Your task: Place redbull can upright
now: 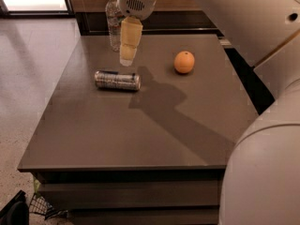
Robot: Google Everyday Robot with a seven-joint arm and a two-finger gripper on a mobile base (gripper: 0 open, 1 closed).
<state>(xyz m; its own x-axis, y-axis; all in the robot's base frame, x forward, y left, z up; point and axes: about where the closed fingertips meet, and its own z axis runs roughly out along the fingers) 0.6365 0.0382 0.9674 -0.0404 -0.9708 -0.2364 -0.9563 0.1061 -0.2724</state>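
Observation:
The redbull can (117, 80) is a slim silver can with dark patches. It lies on its side on the grey table (140, 130), left of the middle, with its round top facing right. My gripper (126, 60) hangs from the white wrist at the top of the camera view. It is above the table, just behind the can and apart from it, and it holds nothing.
A clear plastic water bottle (114, 22) with a white cap stands upright at the table's back edge, close behind the gripper. An orange (184, 62) sits right of the can. My white arm (262, 125) fills the right side. The floor lies to the left.

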